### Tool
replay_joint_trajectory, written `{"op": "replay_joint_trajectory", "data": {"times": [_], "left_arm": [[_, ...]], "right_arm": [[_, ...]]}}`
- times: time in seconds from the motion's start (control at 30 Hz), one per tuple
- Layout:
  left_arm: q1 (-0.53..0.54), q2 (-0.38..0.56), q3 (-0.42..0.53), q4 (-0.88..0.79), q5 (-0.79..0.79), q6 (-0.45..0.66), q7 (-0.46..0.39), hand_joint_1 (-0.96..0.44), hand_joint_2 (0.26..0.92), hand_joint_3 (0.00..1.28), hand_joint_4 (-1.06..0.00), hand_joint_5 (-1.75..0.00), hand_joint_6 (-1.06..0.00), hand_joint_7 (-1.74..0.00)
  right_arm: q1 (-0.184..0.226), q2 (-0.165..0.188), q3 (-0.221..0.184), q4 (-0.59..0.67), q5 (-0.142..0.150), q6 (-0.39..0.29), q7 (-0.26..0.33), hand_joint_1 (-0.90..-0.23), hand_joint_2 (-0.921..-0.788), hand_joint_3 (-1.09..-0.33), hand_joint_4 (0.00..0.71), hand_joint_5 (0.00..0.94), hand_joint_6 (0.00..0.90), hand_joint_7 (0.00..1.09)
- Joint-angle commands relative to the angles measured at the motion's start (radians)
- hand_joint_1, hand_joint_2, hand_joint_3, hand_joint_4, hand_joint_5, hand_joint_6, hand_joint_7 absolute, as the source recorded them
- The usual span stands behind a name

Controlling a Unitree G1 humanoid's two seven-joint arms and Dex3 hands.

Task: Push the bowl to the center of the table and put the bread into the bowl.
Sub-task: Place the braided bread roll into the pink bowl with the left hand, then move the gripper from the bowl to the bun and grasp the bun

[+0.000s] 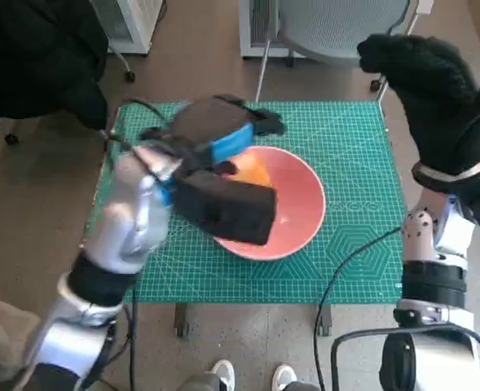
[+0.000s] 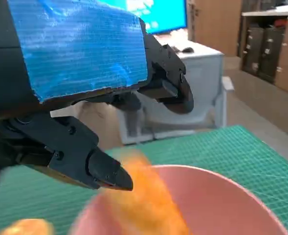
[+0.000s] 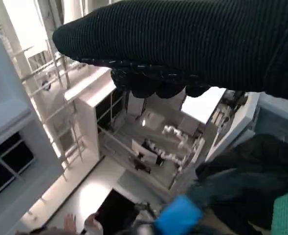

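Note:
A pink bowl (image 1: 301, 204) stands near the middle of the green cutting mat (image 1: 362, 138). Orange bread (image 1: 254, 171) is dropping into the bowl at its far left side. My left hand (image 1: 215, 155) hovers over that side of the bowl, fingers apart, holding nothing. In the left wrist view the bread (image 2: 144, 196) is a blurred orange shape just below the black fingertips (image 2: 109, 174), in the air above the bowl. My right hand (image 1: 435, 90) is raised beyond the table's right edge and holds nothing.
A grey office chair (image 1: 337, 24) and white units stand behind the table. A dark garment (image 1: 36, 57) lies at the far left. Cables hang off the front edge, and a person's shoes (image 1: 252, 376) show below. A second orange blur (image 2: 29, 227) sits beside the bowl.

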Motion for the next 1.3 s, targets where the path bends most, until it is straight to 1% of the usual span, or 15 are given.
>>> {"op": "replay_joint_trajectory", "data": {"times": [0.03, 0.37, 0.63, 0.9, 1.13, 1.3], "left_arm": [[-0.044, -0.001, -0.008, 0.052, -0.021, -0.037, 0.054, -0.18, 0.868, 0.0, -0.35, 0.0, -0.48, -0.12], [-0.04, 0.009, 0.002, 0.071, -0.064, -0.052, 0.076, -0.18, 0.864, 0.0, -0.35, 0.0, -0.49, -0.09], [-0.026, 0.054, 0.024, 0.032, -0.09, -0.053, 0.064, -0.18, 0.862, 0.0, -0.35, 0.0, -0.5, -0.07], [0.032, 0.134, 0.08, -0.09, -0.125, -0.029, 0.036, -0.19, 0.854, 0.0, -0.34, 0.0, -0.49, -0.05], [0.112, 0.216, 0.15, -0.245, -0.135, 0.011, 0.011, -0.22, 0.853, 0.0, -0.31, 0.0, -0.47, -0.03], [0.165, 0.271, 0.202, -0.322, -0.141, 0.008, 0.018, -0.22, 0.849, 0.0, -0.3, 0.0, -0.47, -0.02]], "right_arm": [[0.029, -0.008, 0.0, 0.022, -0.01, -0.002, -0.005, -0.728, -0.921, -0.752, 0.218, 0.006, 0.267, 0.01], [0.027, -0.009, 0.002, 0.027, -0.008, -0.006, -0.005, -0.726, -0.921, -0.753, 0.219, 0.004, 0.267, 0.01], [0.027, -0.008, 0.004, 0.025, -0.009, -0.006, -0.007, -0.722, -0.921, -0.752, 0.219, 0.003, 0.267, 0.01], [0.027, -0.006, 0.008, 0.024, -0.01, -0.01, -0.008, -0.721, -0.921, -0.752, 0.22, 0.002, 0.268, 0.01], [0.026, -0.006, 0.01, 0.031, -0.009, -0.013, -0.006, -0.721, -0.921, -0.751, 0.22, 0.002, 0.267, 0.0], [0.027, -0.002, 0.012, 0.03, -0.01, -0.014, -0.007, -0.722, -0.921, -0.751, 0.22, 0.001, 0.267, 0.0]]}}
